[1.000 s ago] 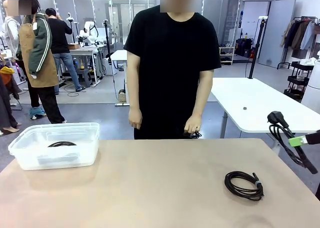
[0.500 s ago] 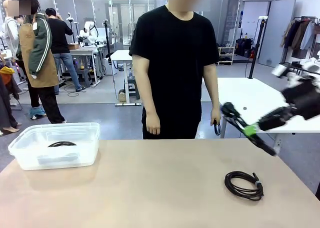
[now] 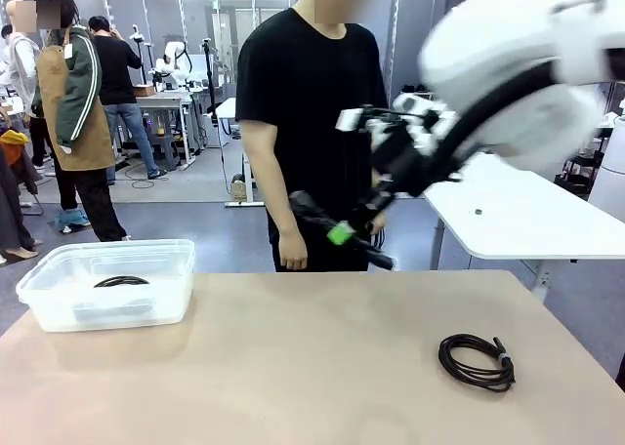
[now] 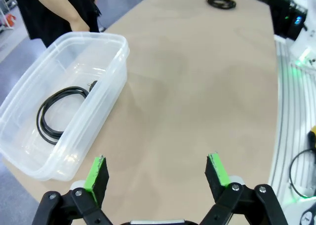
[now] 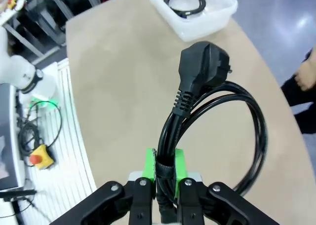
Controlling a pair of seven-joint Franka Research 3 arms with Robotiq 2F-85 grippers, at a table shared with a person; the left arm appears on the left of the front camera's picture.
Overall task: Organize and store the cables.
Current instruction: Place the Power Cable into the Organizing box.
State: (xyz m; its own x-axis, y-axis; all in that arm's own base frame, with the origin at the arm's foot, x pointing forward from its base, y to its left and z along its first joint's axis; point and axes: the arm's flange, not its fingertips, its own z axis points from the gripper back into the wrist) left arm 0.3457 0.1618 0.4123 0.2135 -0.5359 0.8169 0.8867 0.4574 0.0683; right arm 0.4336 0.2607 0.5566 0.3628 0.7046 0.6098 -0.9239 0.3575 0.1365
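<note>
My right end effector (image 5: 164,167) grips narrow on a black power cable (image 5: 202,69), in the air close before a person (image 3: 303,103) in black. My left end effector (image 4: 157,171) is wide, empty, near one clear bin (image 4: 106,101). Three cables: the held one, a second cable (image 4: 43,117) in the bin, a third cable (image 3: 477,360) on the beige counter (image 3: 293,367). Behind, a large hall.

The left gripper (image 4: 158,171) hangs with jaws wide apart above the bare tabletop (image 4: 197,82). A clear bin (image 4: 109,89) lies along the tabletop's edge on the person's side, with one coiled cable (image 4: 66,91) inside. A second cable (image 4: 220,1) lies near the far end. A hand (image 4: 81,25) hangs beyond the bin.
</note>
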